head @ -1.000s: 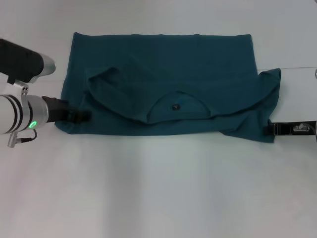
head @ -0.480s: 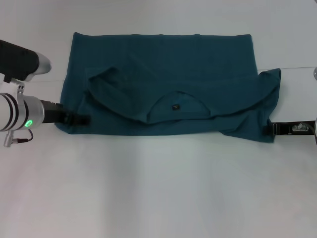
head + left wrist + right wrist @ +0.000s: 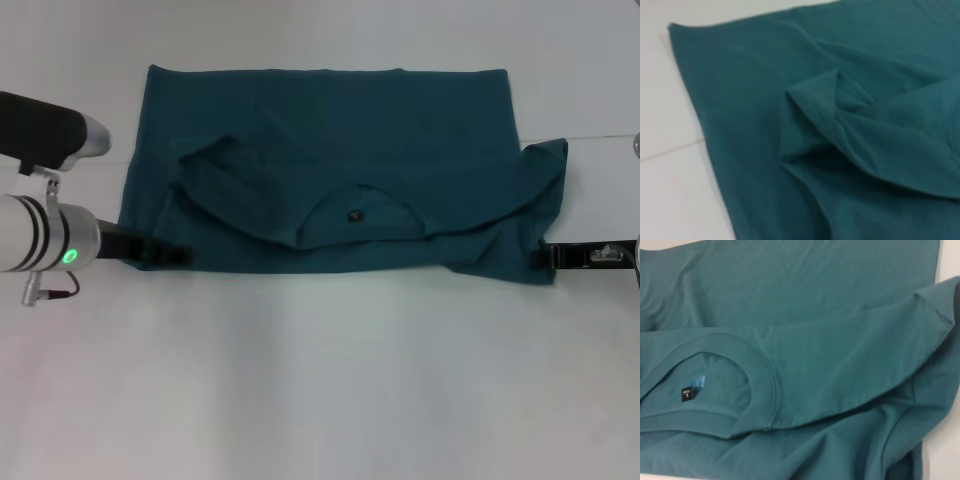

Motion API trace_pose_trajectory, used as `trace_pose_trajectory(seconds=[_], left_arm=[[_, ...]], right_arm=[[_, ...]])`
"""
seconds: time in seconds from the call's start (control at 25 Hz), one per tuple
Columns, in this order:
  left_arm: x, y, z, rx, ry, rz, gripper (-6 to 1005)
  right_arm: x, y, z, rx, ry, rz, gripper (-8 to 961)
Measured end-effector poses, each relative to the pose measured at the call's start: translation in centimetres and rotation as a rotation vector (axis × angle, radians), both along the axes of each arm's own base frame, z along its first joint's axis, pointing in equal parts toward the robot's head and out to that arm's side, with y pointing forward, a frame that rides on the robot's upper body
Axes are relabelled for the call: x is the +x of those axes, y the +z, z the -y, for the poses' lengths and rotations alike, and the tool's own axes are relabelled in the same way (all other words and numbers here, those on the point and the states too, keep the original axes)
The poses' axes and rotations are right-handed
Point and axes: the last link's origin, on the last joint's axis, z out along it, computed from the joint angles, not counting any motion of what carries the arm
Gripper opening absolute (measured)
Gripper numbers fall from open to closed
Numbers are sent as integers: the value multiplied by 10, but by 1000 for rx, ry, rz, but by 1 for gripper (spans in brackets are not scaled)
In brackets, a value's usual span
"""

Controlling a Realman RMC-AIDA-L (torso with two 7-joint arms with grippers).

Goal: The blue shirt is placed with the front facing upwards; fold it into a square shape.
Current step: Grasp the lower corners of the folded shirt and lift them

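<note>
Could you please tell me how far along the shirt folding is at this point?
One fold looks done: the blue shirt lies doubled into a wide band, collar near the front edge. In hand: the left claw and right claw sit at its two front corners. Left: folding the sides in; it is not yet square.

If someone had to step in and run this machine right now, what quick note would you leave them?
Left end effector: low at the near left edge of the blue shirt, touching its hem.
Right end effector: low at the shirt's near right corner, beside the sleeve.
Shirt: lies on the white table, already folded once crosswise; the collar and size tag now face up near the front edge, both sleeves splayed on top.
Left to do: fold the sides inward to make a square.
</note>
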Motion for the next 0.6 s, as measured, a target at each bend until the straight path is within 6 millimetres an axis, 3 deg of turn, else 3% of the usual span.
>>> trace_pose_trajectory(seconds=[0.2,0.6], left_arm=[[0,-8,0,-11,23,12,896],[-1,-7,-3,26,31,14,865]], right_arm=[[0,0,0,2,0,1,40],[0,0,0,2,1,1,40]])
